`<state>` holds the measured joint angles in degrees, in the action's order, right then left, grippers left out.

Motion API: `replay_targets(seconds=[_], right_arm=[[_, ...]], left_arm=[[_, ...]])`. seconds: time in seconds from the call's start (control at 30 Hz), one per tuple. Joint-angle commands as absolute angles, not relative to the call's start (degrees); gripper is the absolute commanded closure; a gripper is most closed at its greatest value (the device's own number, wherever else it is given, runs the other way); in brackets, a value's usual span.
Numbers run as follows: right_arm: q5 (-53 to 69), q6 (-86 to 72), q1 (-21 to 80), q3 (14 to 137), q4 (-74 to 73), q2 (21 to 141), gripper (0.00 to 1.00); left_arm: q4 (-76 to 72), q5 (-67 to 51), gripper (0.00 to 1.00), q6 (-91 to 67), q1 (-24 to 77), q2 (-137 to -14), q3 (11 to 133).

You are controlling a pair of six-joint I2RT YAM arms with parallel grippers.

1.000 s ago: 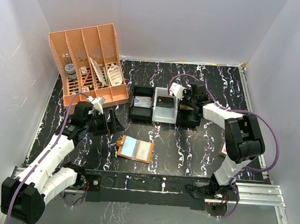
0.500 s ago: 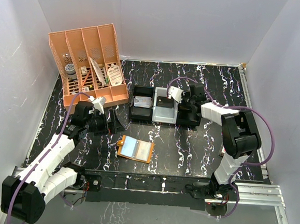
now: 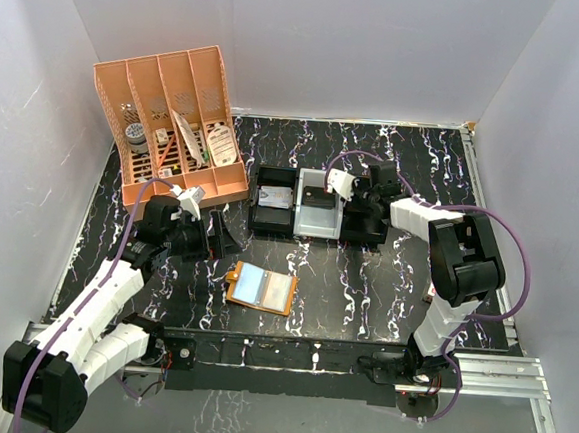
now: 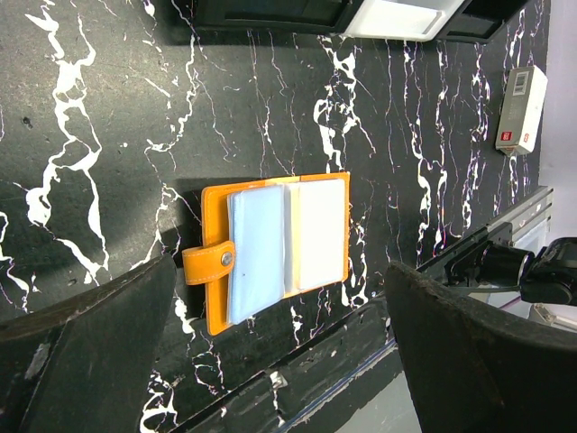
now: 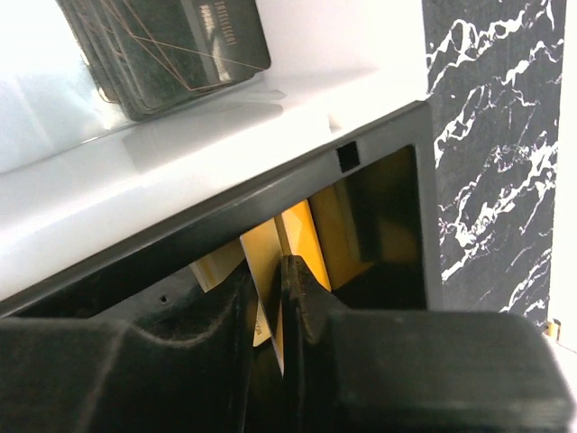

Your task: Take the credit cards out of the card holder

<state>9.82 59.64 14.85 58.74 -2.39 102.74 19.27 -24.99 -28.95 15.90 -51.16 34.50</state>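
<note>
Left hand (image 4: 281, 263) is held wide open near the unfolded card holder (image 4: 214, 271), credit cards (image 4: 257, 253) lying in the tray compartments; whether the right hand (image 5: 279, 271) grips anything cannot be told.

Orange card holder (image 4: 215, 305), lying open and flat, pale blue-white plastic sleeves in its halves

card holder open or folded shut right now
Open. The card holder lies spread flat on the table, both pale inner panels facing up, its snap tab sticking out unfastened at one side.
</note>
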Motion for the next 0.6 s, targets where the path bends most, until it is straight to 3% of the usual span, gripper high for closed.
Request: replay_targets(seconds=[0.0, 0.57], right_arm=[[13.72, 58.47, 13.78, 58.31, -1.18, 102.19, 0.82], [15.36, 55.15, 12.24, 63.49, -8.16, 103.66, 0.66]], left_arm=[[19.44, -25.68, 0.01, -28.74, 15.67, -50.19, 34.42], [19.24, -26.54, 0.01, -29.12, 15.7, -50.52, 34.29]])
